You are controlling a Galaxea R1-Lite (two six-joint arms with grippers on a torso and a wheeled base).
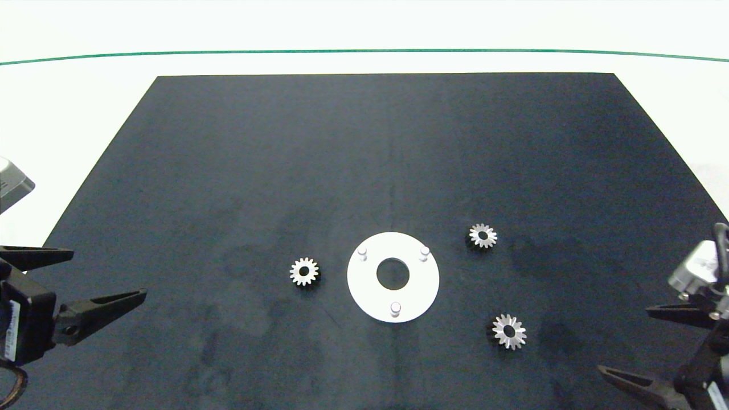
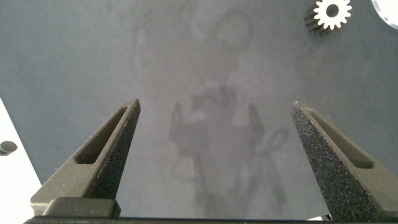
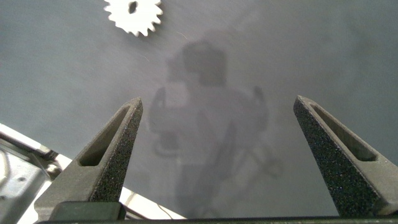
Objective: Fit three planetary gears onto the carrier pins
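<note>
Planetary gears are seen lying loose on the black mat point(image 1: 228, 171), none yet seated on the carrier pins. Largest first, the mat covers most of the white table point(image 1: 68, 102). On it lies the white disc point(image 1: 421, 279), with three carrier pins point(image 1: 395, 308) standing bare in a triangle. The left gripper point(image 1: 97, 279) is held at the mat's left edge, fingers spread wide and nothing between them; one gear point(image 1: 304, 271) lies beyond its tips, just left of the disc. The right gripper point(image 1: 638, 341) is held at the mat's near right corner, likewise spread and unloaded; the nearest gear point(image 1: 509, 331) lies well apart from its fingers, below and right of the disc. The third gear point(image 1: 483, 235) rests above and right of the disc.
</note>
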